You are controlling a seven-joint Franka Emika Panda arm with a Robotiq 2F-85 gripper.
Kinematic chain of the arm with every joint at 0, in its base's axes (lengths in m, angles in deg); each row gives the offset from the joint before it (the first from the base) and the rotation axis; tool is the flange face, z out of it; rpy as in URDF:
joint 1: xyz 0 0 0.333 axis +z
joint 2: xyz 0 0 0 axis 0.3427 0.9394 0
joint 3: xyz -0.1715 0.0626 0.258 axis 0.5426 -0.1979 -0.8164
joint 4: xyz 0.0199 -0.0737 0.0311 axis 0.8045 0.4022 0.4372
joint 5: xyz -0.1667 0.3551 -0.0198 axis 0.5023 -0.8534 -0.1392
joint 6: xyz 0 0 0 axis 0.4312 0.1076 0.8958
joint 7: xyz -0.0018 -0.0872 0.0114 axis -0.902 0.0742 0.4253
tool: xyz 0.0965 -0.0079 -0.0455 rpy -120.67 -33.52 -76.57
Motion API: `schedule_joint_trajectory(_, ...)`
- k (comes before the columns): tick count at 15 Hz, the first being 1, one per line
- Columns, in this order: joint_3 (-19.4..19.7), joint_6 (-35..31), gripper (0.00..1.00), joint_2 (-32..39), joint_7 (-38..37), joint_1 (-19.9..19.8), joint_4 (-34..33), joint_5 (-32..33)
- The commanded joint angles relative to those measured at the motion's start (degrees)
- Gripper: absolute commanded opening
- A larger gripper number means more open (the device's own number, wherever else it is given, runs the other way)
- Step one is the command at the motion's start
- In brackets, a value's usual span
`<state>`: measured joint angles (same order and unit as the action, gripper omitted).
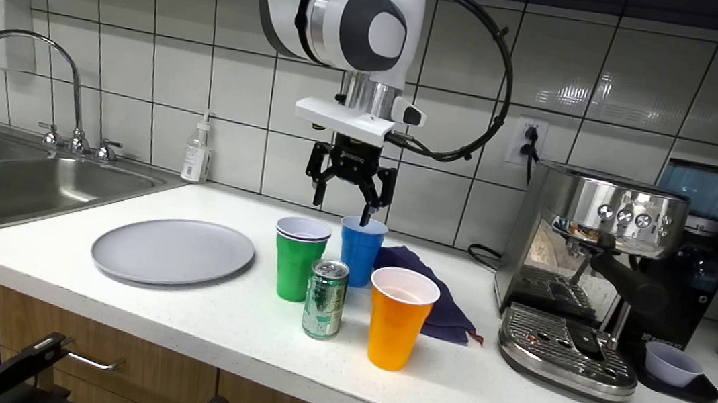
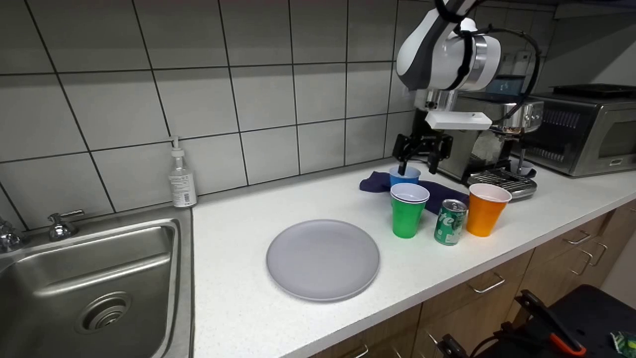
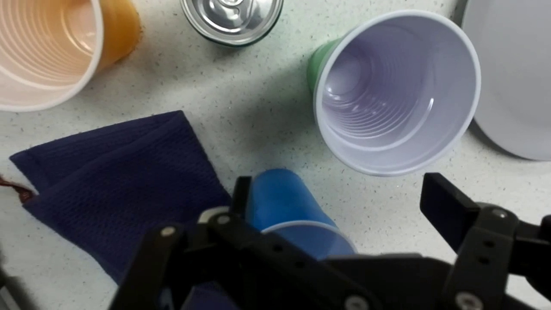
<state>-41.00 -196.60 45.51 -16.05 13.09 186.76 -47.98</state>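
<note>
My gripper is open and holds nothing. It points down just above the blue cup, and it also shows in an exterior view. In the wrist view its fingers stand wide apart, with the upright blue cup near the left one; I cannot tell if they touch. A green cup, apparently stacked with another, stands beside the blue cup. A green can and an orange cup stand nearer the counter's front. A dark blue cloth lies beside the blue cup.
A flat grey plate lies between the cups and the sink. A soap bottle stands by the tiled wall. A coffee machine and a microwave stand on the opposite side of the cups.
</note>
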Motion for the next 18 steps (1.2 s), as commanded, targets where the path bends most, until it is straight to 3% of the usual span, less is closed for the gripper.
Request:
schedule_joint_trajectory(1,-0.3,-1.2,1.00,-0.4,-5.9,-1.0,0.2,-0.8)
schedule_joint_trajectory(18,3.0,-3.4,1.00,4.8,-35.7,0.2,-4.0,1.0)
